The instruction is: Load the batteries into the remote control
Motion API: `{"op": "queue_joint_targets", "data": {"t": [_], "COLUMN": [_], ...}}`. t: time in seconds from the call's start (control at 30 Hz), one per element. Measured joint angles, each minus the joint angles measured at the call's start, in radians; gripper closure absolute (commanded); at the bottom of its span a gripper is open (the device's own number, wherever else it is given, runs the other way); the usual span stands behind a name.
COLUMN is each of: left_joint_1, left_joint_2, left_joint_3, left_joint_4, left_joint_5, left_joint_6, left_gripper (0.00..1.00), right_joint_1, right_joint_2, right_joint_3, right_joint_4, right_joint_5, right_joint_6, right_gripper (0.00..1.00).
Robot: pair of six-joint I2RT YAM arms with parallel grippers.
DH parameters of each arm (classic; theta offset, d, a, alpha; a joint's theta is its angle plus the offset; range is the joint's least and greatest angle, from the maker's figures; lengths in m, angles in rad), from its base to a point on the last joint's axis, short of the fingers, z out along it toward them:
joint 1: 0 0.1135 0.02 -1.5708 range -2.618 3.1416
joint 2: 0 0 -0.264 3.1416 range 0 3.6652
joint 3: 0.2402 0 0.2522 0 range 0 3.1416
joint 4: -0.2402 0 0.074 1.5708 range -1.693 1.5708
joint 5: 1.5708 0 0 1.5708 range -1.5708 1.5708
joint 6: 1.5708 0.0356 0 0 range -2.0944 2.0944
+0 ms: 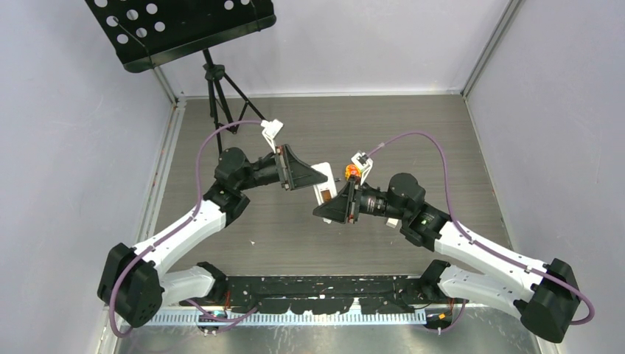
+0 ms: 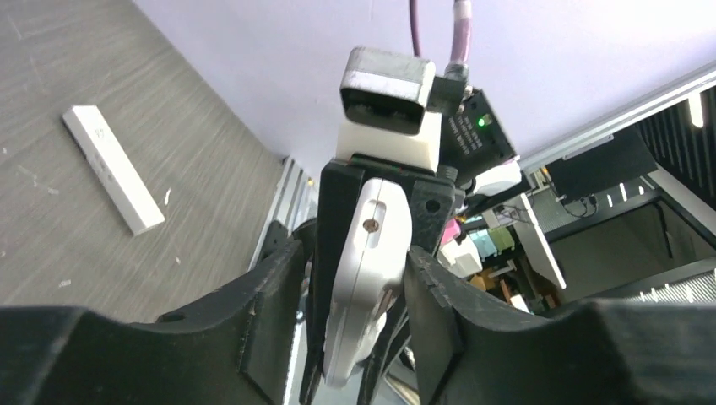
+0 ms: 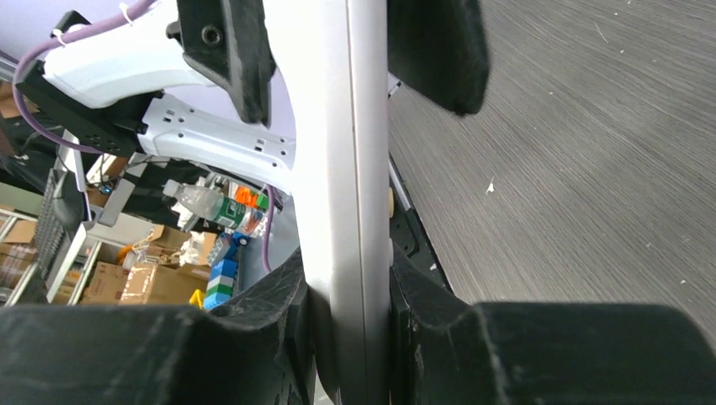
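The white remote control (image 1: 323,190) hangs above the table's middle between both grippers. My right gripper (image 1: 324,210) is shut on its flat faces, with the remote (image 3: 338,169) squeezed between both pads (image 3: 346,274). My left gripper (image 1: 318,178) stands around the other end. In the left wrist view (image 2: 350,253) one pad touches the remote (image 2: 371,253) and a gap shows at the other. A brownish opening shows on the remote from above. No batteries are in view.
A slim white bar (image 2: 110,169) lies flat on the wood-grain table (image 2: 76,253). An orange-yellow toy (image 1: 352,172) sits by the right wrist. A black music stand (image 1: 184,29) on a tripod stands at the back left. Grey walls enclose the table.
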Motion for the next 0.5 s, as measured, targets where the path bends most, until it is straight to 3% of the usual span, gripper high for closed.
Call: {"op": "queue_joint_targets", "data": {"t": [0.17, 0.33, 0.37, 0.4, 0.5], "left_joint_1": [0.000, 0.000, 0.001, 0.005, 0.010], "left_joint_2": [0.030, 0.049, 0.051, 0.053, 0.056], "left_joint_3": [0.000, 0.001, 0.000, 0.001, 0.001], "left_joint_4": [0.132, 0.202, 0.214, 0.236, 0.254], "left_joint_5": [-0.037, -0.043, -0.034, -0.024, -0.019], "left_joint_6": [-0.111, -0.167, -0.155, -0.160, -0.154], "left_gripper": [0.48, 0.99, 1.00, 1.00, 1.00], "right_joint_1": [0.001, 0.000, 0.000, 0.000, 0.000], "right_joint_2": [0.015, 0.044, 0.051, 0.057, 0.068], "right_joint_3": [0.019, 0.019, 0.021, 0.026, 0.032], "right_joint_4": [0.029, 0.078, 0.092, 0.102, 0.113], "right_joint_5": [-0.003, -0.006, -0.016, -0.019, -0.025], "right_joint_6": [0.026, 0.078, 0.095, 0.113, 0.119], "right_gripper": [0.88, 0.85, 0.83, 0.75, 0.41]}}
